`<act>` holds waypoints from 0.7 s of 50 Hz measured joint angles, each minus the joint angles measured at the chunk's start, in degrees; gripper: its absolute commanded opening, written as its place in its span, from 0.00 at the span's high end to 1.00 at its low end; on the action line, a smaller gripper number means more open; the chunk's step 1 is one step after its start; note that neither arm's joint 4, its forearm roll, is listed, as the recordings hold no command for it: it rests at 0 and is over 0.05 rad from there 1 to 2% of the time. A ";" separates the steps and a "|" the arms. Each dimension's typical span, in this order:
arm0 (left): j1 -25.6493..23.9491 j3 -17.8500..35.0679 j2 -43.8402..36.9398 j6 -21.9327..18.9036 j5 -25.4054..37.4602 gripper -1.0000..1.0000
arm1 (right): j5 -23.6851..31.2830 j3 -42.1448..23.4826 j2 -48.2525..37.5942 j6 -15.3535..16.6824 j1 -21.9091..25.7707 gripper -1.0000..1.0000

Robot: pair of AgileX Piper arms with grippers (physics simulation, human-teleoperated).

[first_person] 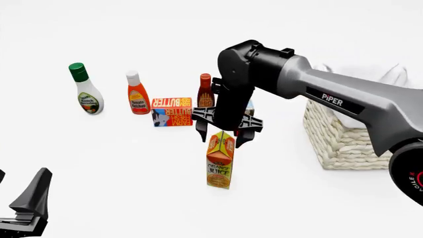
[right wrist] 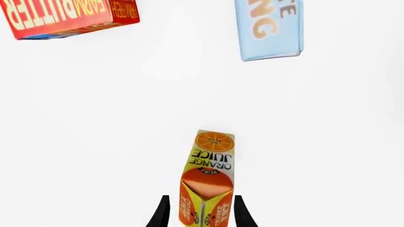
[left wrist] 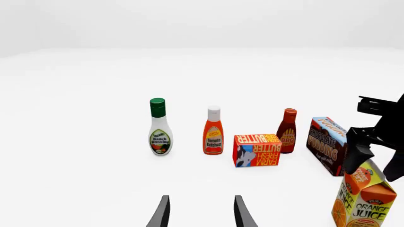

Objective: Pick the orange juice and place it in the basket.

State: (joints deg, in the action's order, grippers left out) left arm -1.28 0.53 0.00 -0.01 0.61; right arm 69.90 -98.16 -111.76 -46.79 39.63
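Observation:
The orange juice is a tall orange and yellow gable-top carton standing upright on the white table. It also shows in the left wrist view and the right wrist view. My right gripper is open and points down, with its fingers on either side of the carton's gable top and a small gap on each side. The basket, cream wicker with a white liner, stands to the right of the carton. My left gripper is open and empty, low at the near left.
Behind the carton stands a row: a ranch dressing bottle, a ketchup bottle, a butter box, a BBQ sauce bottle and a chocolate pudding box, which the right arm mostly hides in the front view.

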 measured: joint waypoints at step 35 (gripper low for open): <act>0.00 0.00 0.00 0.00 0.00 0.00 | -0.22 0.21 -1.92 0.77 -1.06 0.00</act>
State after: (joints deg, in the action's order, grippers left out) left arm -1.28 0.53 0.00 -0.01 0.61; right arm 69.68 -97.96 -113.68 -46.02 38.56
